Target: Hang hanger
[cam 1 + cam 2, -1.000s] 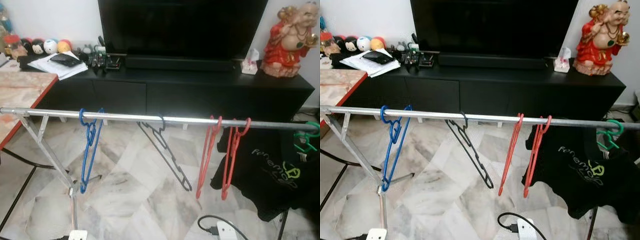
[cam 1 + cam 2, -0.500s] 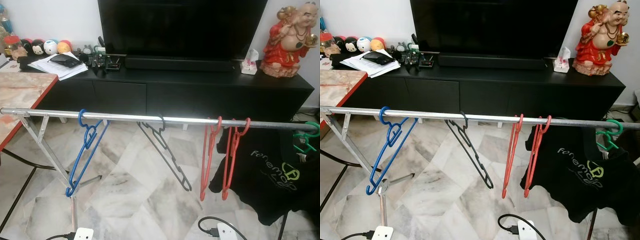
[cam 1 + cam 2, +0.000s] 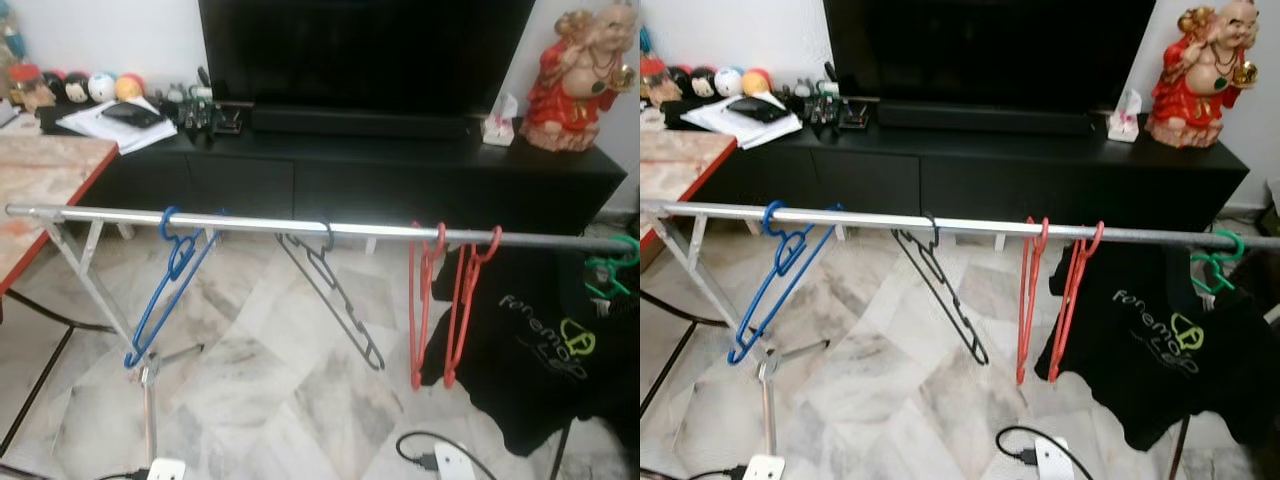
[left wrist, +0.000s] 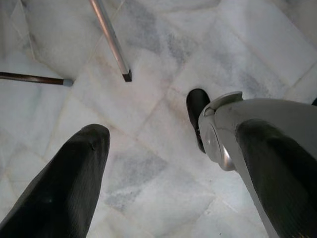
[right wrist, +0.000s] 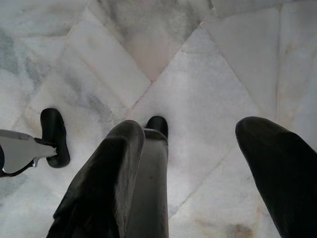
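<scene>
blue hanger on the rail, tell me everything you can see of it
The blue plastic clothes hanger is thin and open-framed, with a small inner loop just below its hook. The hook sits over the silver metal rail near the rail's left end, left of the black hanger. It hangs tilted, its long body slanting down and to the left toward the rack's metal leg. It carries no clothing, and only the rail touches it.

Black matte fingers point(image 4: 59, 188), silver leg shell point(image 4: 267, 134), black foot point(image 5: 54, 134)

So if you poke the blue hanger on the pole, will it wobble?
Probably. The blue hanger hangs from the metal pole by its hook alone and already sits tilted, so a nudge would likely swing it. It looks thin and open, so likely light, and it might slide along the smooth pole.
</scene>
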Controlling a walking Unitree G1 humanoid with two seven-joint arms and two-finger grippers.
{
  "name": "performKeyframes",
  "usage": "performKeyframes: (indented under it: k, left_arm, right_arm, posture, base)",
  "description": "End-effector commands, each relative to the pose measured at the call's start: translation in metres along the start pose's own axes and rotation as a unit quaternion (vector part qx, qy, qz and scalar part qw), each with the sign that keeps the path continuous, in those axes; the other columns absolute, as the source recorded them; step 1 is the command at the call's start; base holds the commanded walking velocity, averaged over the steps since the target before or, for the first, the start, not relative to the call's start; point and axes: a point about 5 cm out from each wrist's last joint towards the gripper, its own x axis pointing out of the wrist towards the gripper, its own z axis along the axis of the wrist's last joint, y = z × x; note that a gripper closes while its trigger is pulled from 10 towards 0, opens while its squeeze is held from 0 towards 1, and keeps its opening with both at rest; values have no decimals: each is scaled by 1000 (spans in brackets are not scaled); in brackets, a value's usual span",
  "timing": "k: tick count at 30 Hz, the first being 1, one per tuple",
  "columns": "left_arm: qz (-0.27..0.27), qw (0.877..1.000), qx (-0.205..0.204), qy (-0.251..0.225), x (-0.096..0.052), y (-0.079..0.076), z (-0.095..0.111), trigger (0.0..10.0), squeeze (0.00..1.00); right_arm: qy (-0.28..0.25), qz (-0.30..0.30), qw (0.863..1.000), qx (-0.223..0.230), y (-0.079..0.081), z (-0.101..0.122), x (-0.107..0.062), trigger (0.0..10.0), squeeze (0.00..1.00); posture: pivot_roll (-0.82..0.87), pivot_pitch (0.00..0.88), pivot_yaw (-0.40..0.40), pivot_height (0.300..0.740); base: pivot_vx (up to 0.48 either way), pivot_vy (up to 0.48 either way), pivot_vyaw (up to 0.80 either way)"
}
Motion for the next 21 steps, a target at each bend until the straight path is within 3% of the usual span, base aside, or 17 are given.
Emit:
performKeyframes:
  k: [1, 21]
  left_arm:
    - [2, 1000, -5, 7, -1, 0, -4, 10000, 0]
    - [-2, 1000, -6, 13, -2, -4, -8, 10000, 0]
  right_arm:
    - [-5, -3, 1000, 6, -2, 1, 0, 10000, 0]
    - [-8, -4, 1000, 6, 0, 4, 0, 10000, 0]
  posture:
    - [-56, 0, -34, 740]
    - [-51, 17, -30, 740]
  base:
    - [-251, 0, 0]
    - [-247, 0, 0]
